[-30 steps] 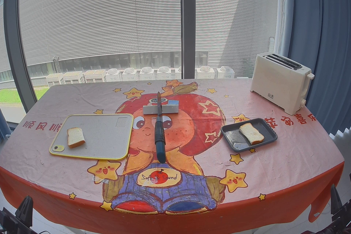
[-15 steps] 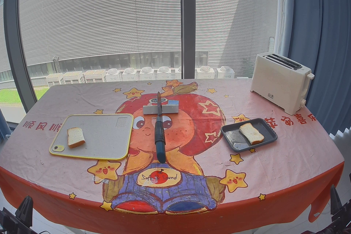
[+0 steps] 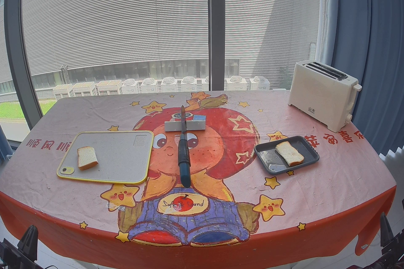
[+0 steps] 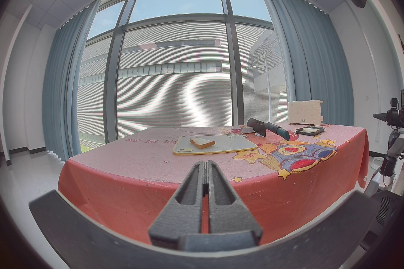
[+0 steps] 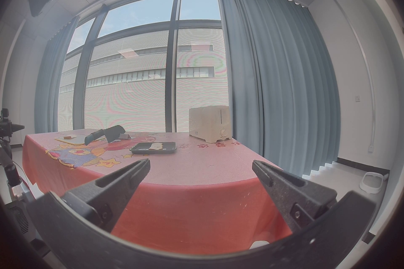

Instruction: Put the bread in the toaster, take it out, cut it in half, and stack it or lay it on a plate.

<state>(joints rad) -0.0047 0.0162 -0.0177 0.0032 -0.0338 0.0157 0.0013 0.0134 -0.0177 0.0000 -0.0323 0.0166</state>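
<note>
One half slice of bread (image 3: pixel 87 157) lies on the grey cutting board (image 3: pixel 122 160) at the table's left. The other half slice (image 3: pixel 289 153) lies on the dark plate (image 3: pixel 269 158) at the right. A blue-handled knife (image 3: pixel 183 152) rests in the middle, its blade across a white holder (image 3: pixel 195 125). The white toaster (image 3: pixel 324 93) stands at the back right, slots empty. My left gripper (image 4: pixel 206 165) is shut on nothing, low in front of the table's left side. My right gripper (image 5: pixel 201 167) is open and empty, off the table's right end.
The table has an orange cartoon cloth (image 3: pixel 210 215) hanging over its curved front edge. A large window is behind it and a blue curtain (image 3: pixel 370 30) hangs beside the toaster. Bare cloth lies between the knife and the plate.
</note>
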